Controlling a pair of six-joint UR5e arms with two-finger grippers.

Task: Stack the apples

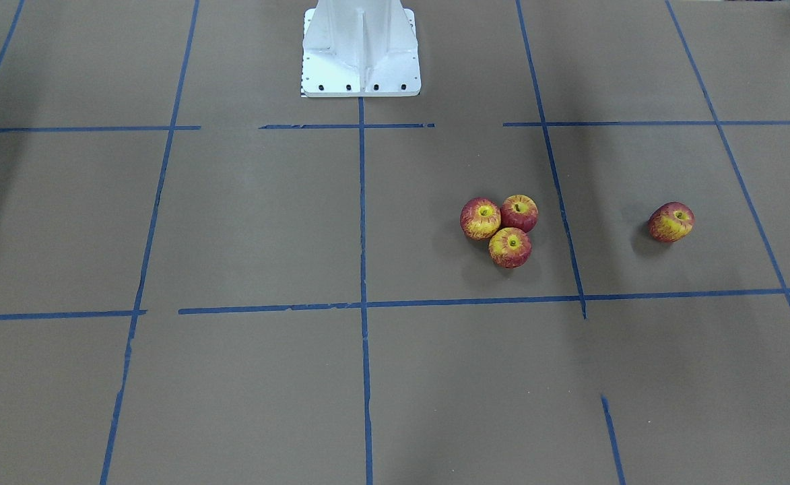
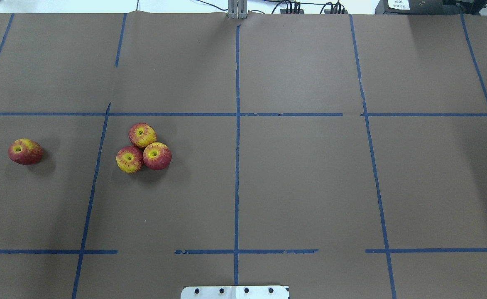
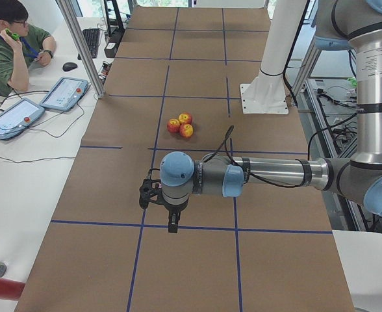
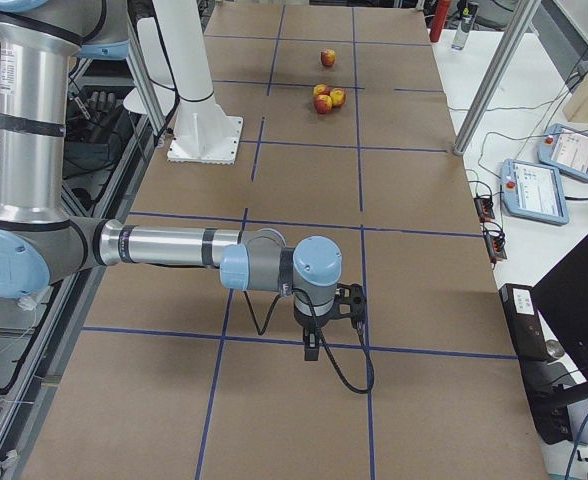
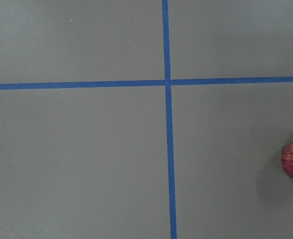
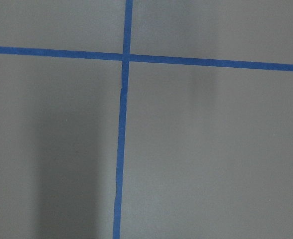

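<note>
Left end effector (image 3: 172,224): it hangs pointing down over the tabletop (image 2: 301,187) at the robot's left end. You see it only from the side, so you cannot tell whether it is wide or narrow.
Lone apple (image 2: 25,151): it lies tilted at the far left of your overhead view, well apart from the others across a blue tape line (image 2: 96,174).
Cluster: the rear apple (image 2: 143,135), front-left apple (image 2: 129,159) and front-right apple (image 2: 157,156) touch one another. All rest on the tabletop with dimples up.
Right end effector (image 4: 312,348): it points down over the opposite end, far from every apple. You cannot tell its opening.
</note>
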